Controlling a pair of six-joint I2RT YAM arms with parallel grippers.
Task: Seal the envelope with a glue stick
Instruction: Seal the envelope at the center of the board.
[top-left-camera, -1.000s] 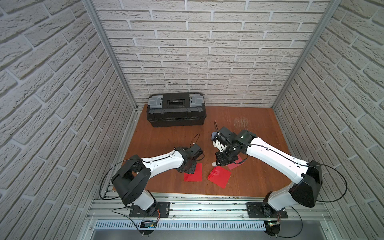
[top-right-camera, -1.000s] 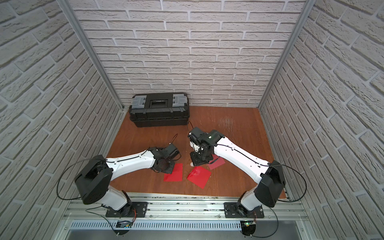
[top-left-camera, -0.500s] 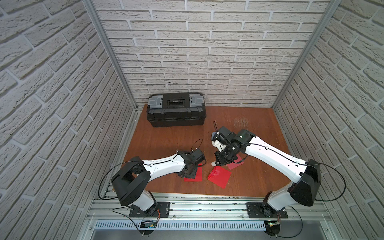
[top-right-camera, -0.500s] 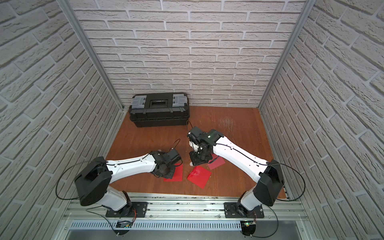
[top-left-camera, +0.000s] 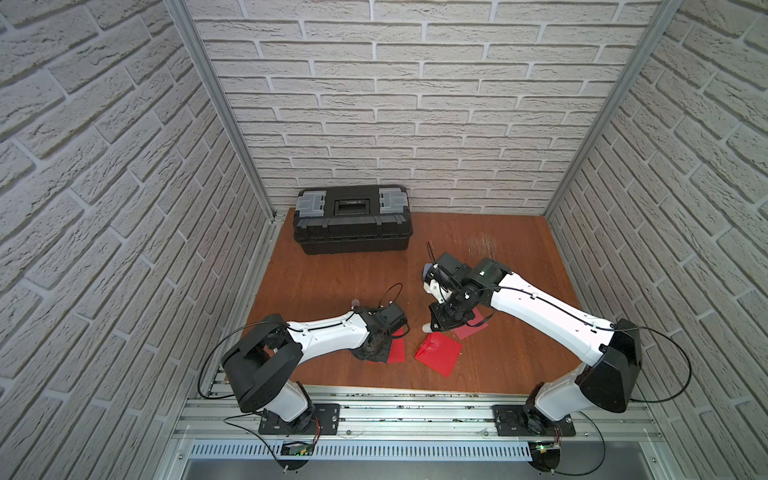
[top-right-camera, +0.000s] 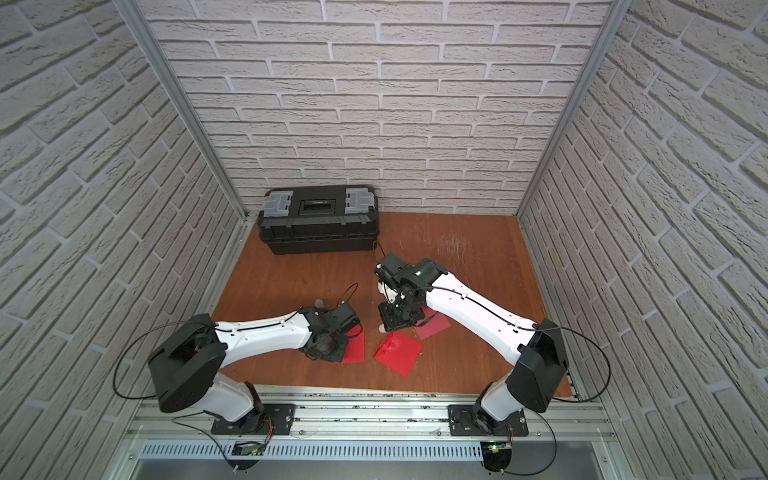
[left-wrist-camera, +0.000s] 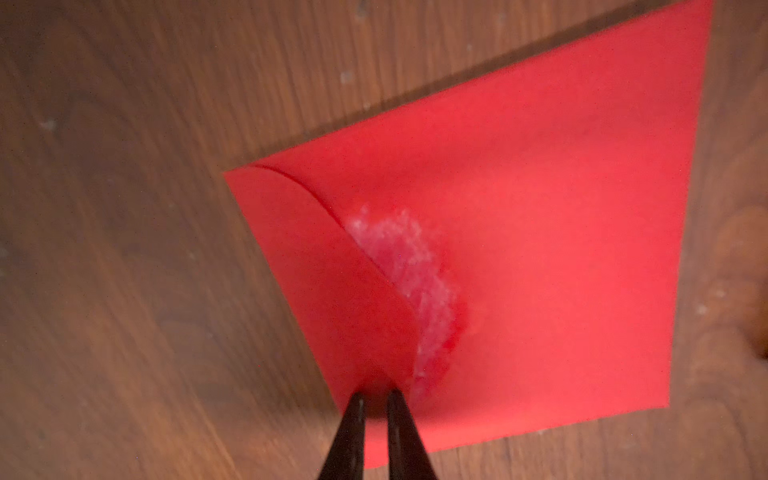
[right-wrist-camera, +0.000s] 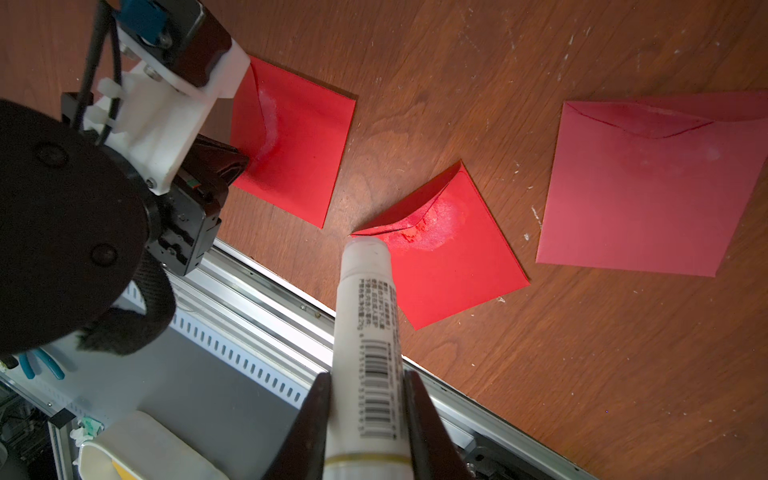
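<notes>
Both top views bright, lit from above, white brick-pattern walls (top-left-camera: 415, 104) bowing at the edges, soft shadows on the brown wooden counter (top-left-camera: 332, 282), left wrist view dim, red square paper envelope (left-wrist-camera: 540, 208) blurred, right wrist view sharp, white cylindrical glue stick (right-wrist-camera: 365, 332) crisp

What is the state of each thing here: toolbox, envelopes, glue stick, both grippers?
left envelope: flap folded down, glue smear along its edge.
middle envelope: flap half raised, glue smeared.
darker envelope: flap down.
toolbox: closed.
glue stick: held by right gripper.
left gripper: nearly shut, tips on left envelope's flap.
right gripper: shut on glue stick.
</notes>
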